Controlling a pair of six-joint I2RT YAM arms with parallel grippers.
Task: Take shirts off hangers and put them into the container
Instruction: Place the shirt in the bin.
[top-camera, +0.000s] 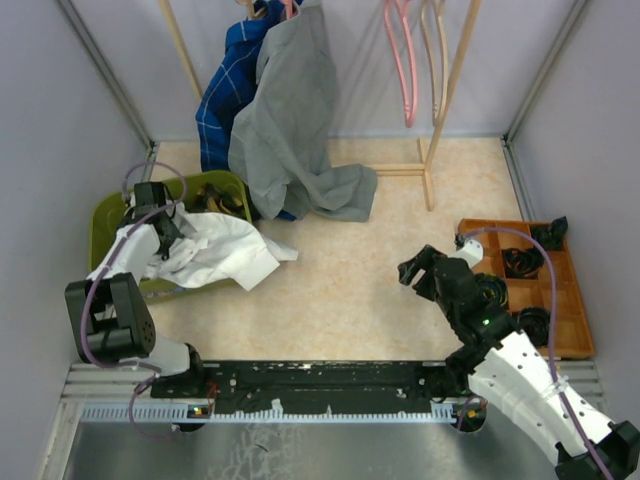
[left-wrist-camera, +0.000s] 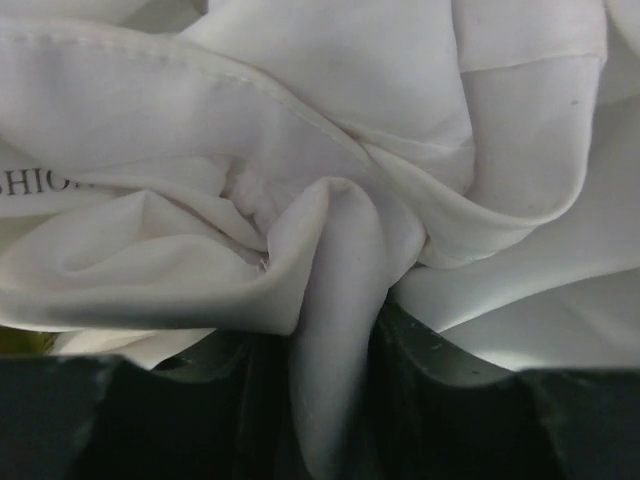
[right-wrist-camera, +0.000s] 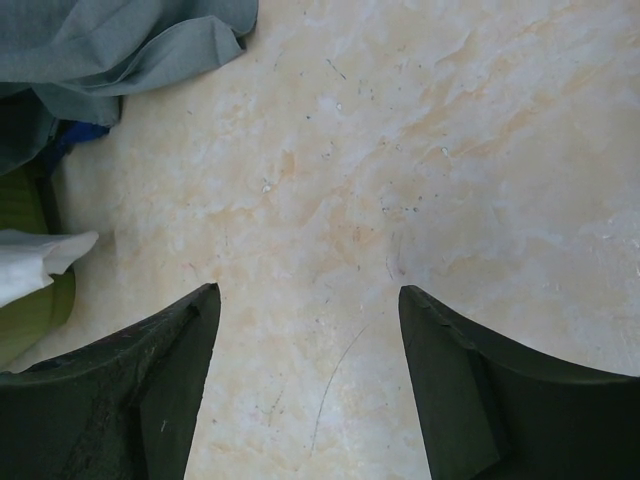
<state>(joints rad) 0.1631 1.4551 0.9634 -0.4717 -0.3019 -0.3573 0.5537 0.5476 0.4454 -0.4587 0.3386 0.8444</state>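
Note:
The white shirt (top-camera: 215, 255) lies crumpled over the front rim of the olive-green container (top-camera: 100, 215), one part spilling onto the table. My left gripper (top-camera: 165, 238) is down in it. In the left wrist view a rounded fold of the white shirt (left-wrist-camera: 330, 230) lies between the parted fingers of that gripper (left-wrist-camera: 330, 330), unsqueezed. A bit of yellow-and-black cloth (top-camera: 215, 197) shows in the container. The grey shirt (top-camera: 290, 120) and blue check shirt (top-camera: 225, 90) hang from the rack, hems on the table. Pink hangers (top-camera: 400, 60) hang bare. My right gripper (top-camera: 415, 270) (right-wrist-camera: 308, 290) hovers open over bare table.
An orange tray (top-camera: 570, 340) of black parts sits at the right, close behind my right arm. Wooden rack poles (top-camera: 450, 90) stand at the back. In the right wrist view the grey shirt (right-wrist-camera: 110, 40), the container's corner (right-wrist-camera: 25, 310) and the white shirt's tip (right-wrist-camera: 30, 260) lie left.

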